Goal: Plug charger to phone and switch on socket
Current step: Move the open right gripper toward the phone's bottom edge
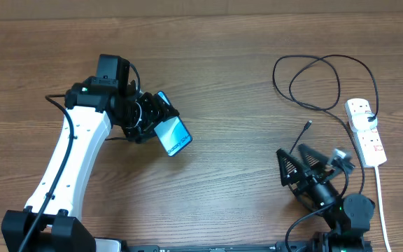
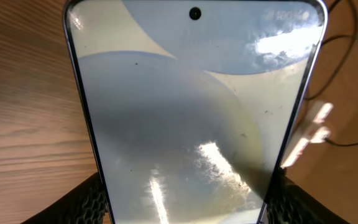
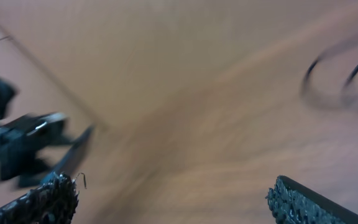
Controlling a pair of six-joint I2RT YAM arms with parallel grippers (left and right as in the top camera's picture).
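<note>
Wood-grain tabletop (image 1: pixel 222 42) under both arms. Centre-left: left gripper (image 1: pixel 157 123) clamped on one end of the phone (image 1: pixel 173 134), light blue screen up and filling the left wrist view. Lower right: right gripper (image 1: pixel 292 151) spread wide with nothing between the fingers (image 3: pixel 48 200). Far right: white socket (image 1: pixel 366 131) lying flat, well apart from the phone. Charger (image 1: pixel 325 82) looped on the wood beside the socket, connector tip (image 1: pixel 308 125) loose, near the right gripper but not touching it.
</note>
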